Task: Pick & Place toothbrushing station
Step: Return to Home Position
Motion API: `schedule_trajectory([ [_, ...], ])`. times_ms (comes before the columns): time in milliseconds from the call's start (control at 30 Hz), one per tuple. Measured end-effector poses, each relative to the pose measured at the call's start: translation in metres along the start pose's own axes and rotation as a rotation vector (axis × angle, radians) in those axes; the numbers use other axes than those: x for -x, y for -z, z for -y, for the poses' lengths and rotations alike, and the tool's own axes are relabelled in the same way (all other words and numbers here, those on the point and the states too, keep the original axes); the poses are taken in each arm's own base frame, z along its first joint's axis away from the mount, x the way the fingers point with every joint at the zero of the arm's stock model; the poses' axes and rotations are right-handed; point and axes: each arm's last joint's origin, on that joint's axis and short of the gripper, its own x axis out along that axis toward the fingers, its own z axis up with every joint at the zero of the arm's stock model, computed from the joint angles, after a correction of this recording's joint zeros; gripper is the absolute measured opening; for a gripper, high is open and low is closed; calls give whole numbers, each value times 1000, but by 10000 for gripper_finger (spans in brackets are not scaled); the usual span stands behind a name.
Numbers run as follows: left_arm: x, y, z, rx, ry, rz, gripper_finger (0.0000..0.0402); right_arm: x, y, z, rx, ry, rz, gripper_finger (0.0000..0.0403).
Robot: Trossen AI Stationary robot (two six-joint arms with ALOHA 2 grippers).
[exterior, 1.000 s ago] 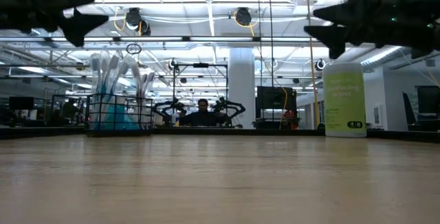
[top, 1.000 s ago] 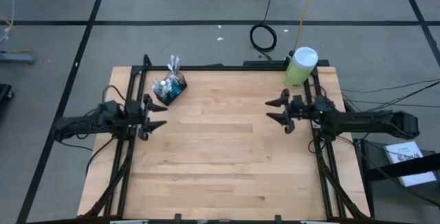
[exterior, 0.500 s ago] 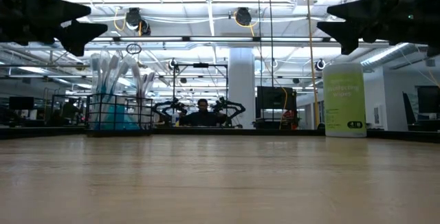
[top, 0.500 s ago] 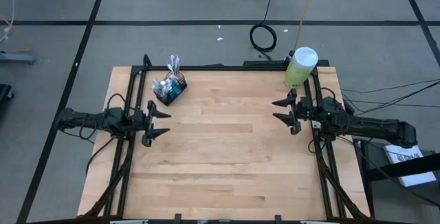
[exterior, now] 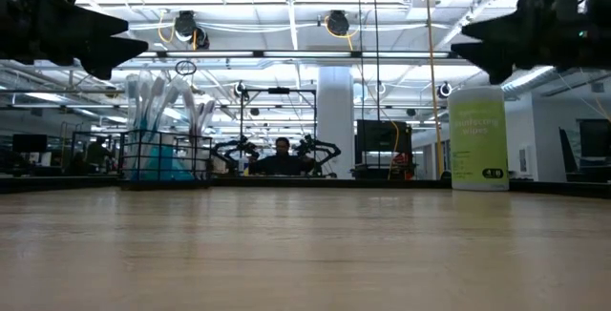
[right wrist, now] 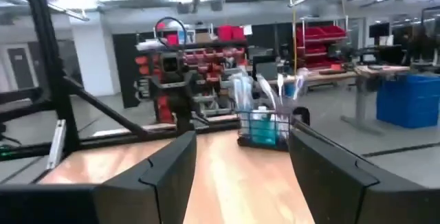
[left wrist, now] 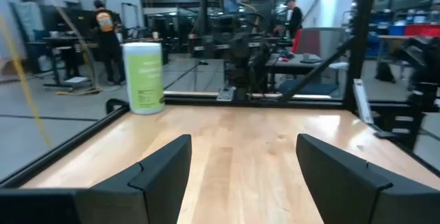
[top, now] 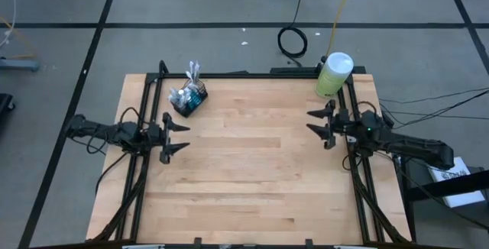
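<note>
The dark wire-mesh cup holder [top: 189, 99] stands on its base at the table's far left, with several white and blue toothbrushes upright in it; it also shows in the low view [exterior: 164, 144] and in the right wrist view [right wrist: 265, 124]. My left gripper [top: 177, 137] is open and empty above the table's left side, just nearer than the holder. My right gripper [top: 319, 129] is open and empty above the table's right side, its fingers pointing toward the left.
A pale green canister with a white lid [top: 334, 74] stands at the table's far right corner, close behind my right gripper. A black frame runs along the table's left, right and far edges. The wooden middle [top: 252, 165] lies between the arms. People show in the room beyond.
My right gripper has drawn back toward the table's right edge. My left arm and its gripper have stayed near the same place. Both grippers stay open and empty. The holder has not moved.
</note>
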Motion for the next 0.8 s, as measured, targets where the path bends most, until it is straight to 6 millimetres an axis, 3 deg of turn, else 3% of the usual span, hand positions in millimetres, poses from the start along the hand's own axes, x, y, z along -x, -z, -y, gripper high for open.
schedule_trajectory([
  [333,1,0,1,-3,-46,0,269,5,9,-16,-65,-141,-88,224],
  [800,1,0,1,-19,-67,-5,269,9,16,-37,44,-77,-140,224],
])
